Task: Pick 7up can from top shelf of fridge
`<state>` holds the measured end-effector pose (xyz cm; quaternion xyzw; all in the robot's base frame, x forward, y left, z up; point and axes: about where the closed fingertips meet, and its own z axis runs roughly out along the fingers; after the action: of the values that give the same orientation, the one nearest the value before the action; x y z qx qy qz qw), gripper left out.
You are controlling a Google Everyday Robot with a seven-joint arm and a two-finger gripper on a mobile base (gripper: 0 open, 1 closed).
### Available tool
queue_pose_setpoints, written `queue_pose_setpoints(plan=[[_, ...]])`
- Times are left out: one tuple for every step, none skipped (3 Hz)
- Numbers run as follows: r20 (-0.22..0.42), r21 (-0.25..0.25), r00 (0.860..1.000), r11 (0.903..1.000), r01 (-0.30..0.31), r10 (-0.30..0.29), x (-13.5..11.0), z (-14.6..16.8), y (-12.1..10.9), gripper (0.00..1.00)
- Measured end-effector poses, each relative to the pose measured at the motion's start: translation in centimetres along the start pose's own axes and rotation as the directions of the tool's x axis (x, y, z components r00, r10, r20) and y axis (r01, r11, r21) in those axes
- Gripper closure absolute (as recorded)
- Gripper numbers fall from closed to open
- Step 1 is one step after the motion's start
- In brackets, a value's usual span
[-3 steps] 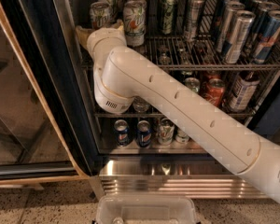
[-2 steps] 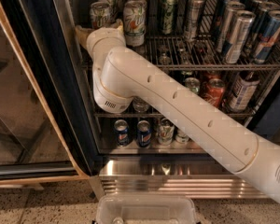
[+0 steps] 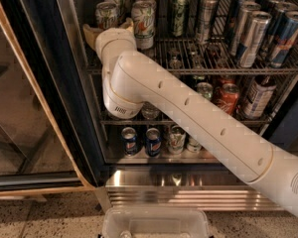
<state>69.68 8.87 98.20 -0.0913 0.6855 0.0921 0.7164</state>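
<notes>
Chrome wire top shelf (image 3: 213,69) of the fridge (image 3: 188,198) carries the 7up can (image 3: 143,19) upright near its front edge, between the fingers of the gripper (image 3: 107,29), which sits at shelf height, evidently for a level reach; the arm (image 3: 188,118) hides its state, so I cannot tell.

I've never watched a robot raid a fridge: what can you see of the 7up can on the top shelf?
The 7up can is a white-silver metal can with green lettering and a silver lid, standing upright at the front left of the top shelf of the fridge. The gripper hides its base, open tan fingers either side of it; whether they touch it cannot be told. A similar can stands close on its right.
</notes>
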Motion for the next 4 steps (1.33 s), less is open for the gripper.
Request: queue_pose_setpoints(plan=[[0.006, -0.008, 1.0, 0.9999, -0.006, 0.006, 0.0, 0.2, -0.2, 0.32], [-0.031, -0.028, 0.999, 0.9995, -0.013, 0.012, 1.0, 2.9, -0.5, 0.39], [-0.047, -0.003, 0.999, 1.0, 0.004, -0.004, 1.6, 3.9, -1.0, 0.4], [-0.074, -0.009, 0.997, 1.0, 0.002, -0.002, 2.5, 5.0, -0.9, 0.4]])
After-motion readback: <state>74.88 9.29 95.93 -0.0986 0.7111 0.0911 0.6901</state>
